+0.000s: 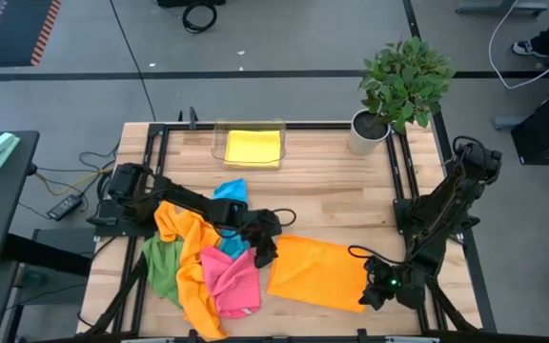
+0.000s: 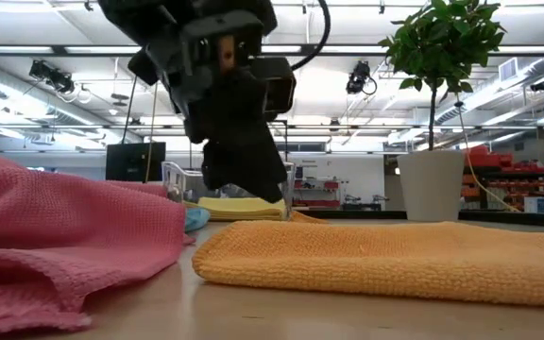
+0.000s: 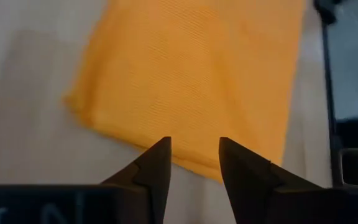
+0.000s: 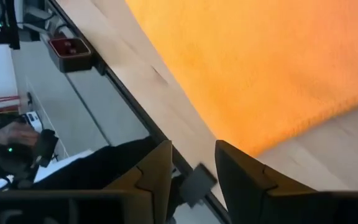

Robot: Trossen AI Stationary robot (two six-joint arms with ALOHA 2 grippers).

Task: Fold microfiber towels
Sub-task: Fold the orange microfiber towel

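An orange microfiber towel lies folded flat on the near right part of the wooden table. My left gripper hovers open just above that towel's left edge, touching nothing. My right gripper stands open over the towel's near right corner by the table's near edge, with nothing between its fingers. To the left is a loose pile of towels: orange, green, pink and blue. A yellow towel lies folded in a clear tray.
The clear tray stands at the far middle of the table. A potted plant stands at the far right corner. Bare wood lies between the tray and the folded orange towel. Black frame rails run along the table's sides.
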